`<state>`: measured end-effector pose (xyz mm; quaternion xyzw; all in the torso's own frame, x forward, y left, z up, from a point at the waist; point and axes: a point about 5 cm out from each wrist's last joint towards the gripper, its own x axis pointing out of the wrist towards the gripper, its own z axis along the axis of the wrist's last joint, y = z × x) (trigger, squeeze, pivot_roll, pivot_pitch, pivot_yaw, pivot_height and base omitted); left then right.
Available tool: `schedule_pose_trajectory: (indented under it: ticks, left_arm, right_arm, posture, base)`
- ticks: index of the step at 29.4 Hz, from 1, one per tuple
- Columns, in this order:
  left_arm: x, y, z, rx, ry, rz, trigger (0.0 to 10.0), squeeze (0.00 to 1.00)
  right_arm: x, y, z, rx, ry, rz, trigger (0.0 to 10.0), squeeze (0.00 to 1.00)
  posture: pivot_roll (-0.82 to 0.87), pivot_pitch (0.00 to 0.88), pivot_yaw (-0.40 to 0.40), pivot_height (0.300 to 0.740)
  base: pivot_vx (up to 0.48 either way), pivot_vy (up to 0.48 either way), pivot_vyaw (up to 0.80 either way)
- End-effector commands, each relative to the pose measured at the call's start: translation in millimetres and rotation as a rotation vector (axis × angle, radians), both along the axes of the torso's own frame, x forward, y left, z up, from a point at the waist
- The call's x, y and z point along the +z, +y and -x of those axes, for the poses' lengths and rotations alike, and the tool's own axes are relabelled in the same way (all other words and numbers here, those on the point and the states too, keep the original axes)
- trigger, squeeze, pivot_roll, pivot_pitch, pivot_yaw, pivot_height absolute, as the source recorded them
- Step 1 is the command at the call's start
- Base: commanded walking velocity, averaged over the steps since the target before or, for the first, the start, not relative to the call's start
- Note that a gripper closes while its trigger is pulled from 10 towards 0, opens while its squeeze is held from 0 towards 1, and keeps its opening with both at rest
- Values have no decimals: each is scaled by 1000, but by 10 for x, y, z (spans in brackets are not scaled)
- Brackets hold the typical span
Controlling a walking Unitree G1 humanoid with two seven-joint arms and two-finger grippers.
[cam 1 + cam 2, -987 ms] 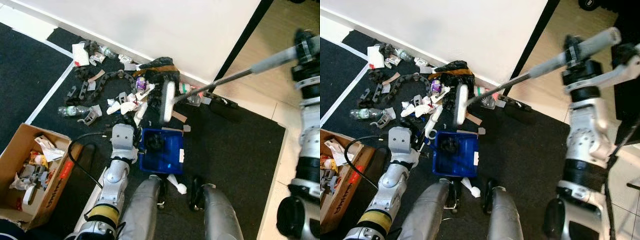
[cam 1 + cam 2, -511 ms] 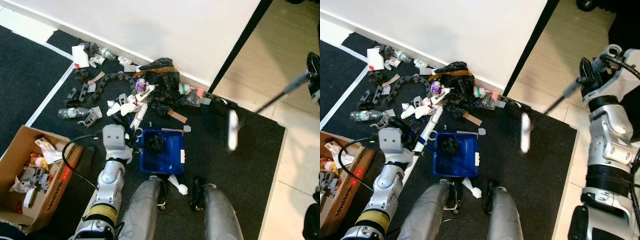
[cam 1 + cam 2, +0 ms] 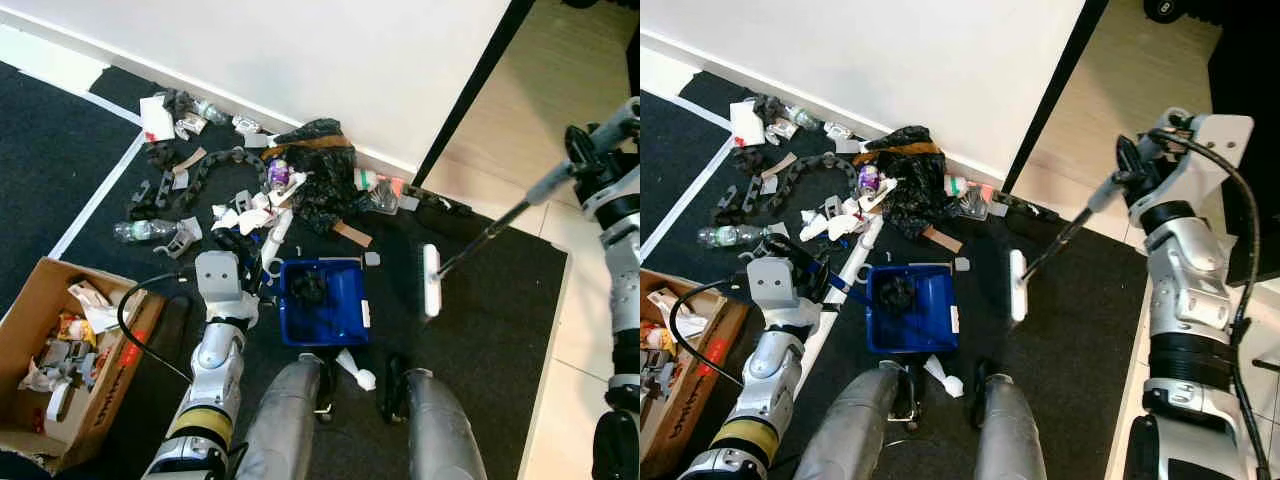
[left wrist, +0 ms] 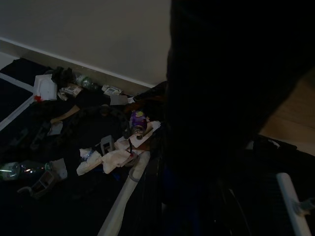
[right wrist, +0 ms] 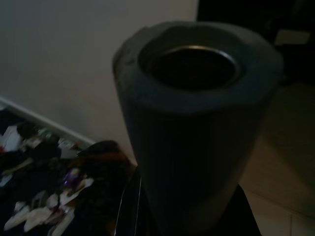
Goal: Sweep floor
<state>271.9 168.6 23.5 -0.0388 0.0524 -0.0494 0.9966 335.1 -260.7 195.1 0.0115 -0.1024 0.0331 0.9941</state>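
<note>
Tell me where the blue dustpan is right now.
In the left eye view the blue dustpan sits on the dark carpet just ahead of the robot's feet, between the left gripper and the white broom head, below the trash pile.

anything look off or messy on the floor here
Yes: a heap of litter lies strewn on the dark mat by the wall, including a black bag, a bottle on its side and white scraps. The brush head sits apart from it, right of the blue dustpan.

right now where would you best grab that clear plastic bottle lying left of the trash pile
Grip the clear plastic bottle around its middle, coming straight down from above with fingers across its width. It lies flat on its side on the black mat, so the round body offers two opposing walls; debris crowds its right end.
</note>
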Motion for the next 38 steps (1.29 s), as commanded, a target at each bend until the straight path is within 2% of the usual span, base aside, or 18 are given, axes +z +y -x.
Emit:
schedule_pose_trajectory:
  ticks: [1, 2, 3, 8, 13, 15, 18, 20, 23, 28, 30, 34, 38]
  left_arm:
    - [-467, -151, 342, -58, 256, 52, 10000, 0]
    - [-464, -149, 341, -58, 252, 53, 10000, 0]
    - [-464, -149, 341, -58, 252, 53, 10000, 0]
    - [-458, -144, 337, -56, 246, 53, 10000, 0]
    - [-451, -147, 331, -57, 241, 54, 10000, 0]
    - [-448, -150, 329, -57, 240, 55, 10000, 0]
    - [-435, -166, 323, -59, 231, 59, 10000, 0]
    - [-432, -169, 321, -59, 230, 59, 10000, 0]
    - [-429, -175, 320, -59, 227, 62, 10000, 0]
    - [-435, -183, 329, -63, 229, 62, 10000, 0]
    - [-437, -186, 328, -63, 230, 62, 10000, 0]
    - [-438, -193, 323, -65, 231, 63, 10000, 0]
    - [-436, -198, 317, -66, 229, 63, 10000, 0]
  right_arm:
    - [-83, 37, 25, 15, 30, 18, 10000, 0]
    - [-127, 134, 13, 47, 41, 3, 10000, 0]
    - [-127, 134, 13, 47, 41, 3, 10000, 0]
    - [-203, 355, -15, 102, 40, -55, 10000, 0]
    - [-239, 485, -36, 123, 12, -127, 10000, 0]
    - [-253, 517, -42, 124, 10, -128, 10000, 0]
    - [-267, 666, -69, 149, -11, -164, 10000, 0]
    - [-262, 688, -72, 155, -18, -174, 10000, 0]
    - [-197, 733, -88, 167, -68, -254, 10000, 0]
    - [-81, 687, -85, 171, -128, -354, 10000, 0]
    - [-61, 667, -86, 169, -138, -364, 10000, 0]
    - [17, 598, -77, 172, -161, -348, 10000, 0]
    - [83, 504, -63, 160, -168, -262, 10000, 0]
  posture:
    - [69, 313, -79, 740]
    - [69, 313, -79, 740]
    - [69, 313, -79, 740]
    - [70, 319, -80, 740]
    - [73, 323, -79, 740]
    - [73, 323, -79, 740]
    - [84, 327, -79, 740]
    - [84, 327, -79, 740]
    - [86, 328, -79, 740]
    - [86, 328, -79, 740]
    - [80, 321, -80, 740]
    - [76, 314, -82, 740]
    - [76, 314, -82, 740]
  base:
    - [0, 0, 0]
    - [0, 0, 0]
    - [0, 0, 0]
    - [0, 0, 0]
    - [0, 0, 0]
    - [0, 0, 0]
    - [0, 0, 0]
    - [0, 0, 0]
    - [0, 0, 0]
    - [0, 0, 0]
    - [0, 0, 0]
    - [0, 0, 0]
    - [0, 0, 0]
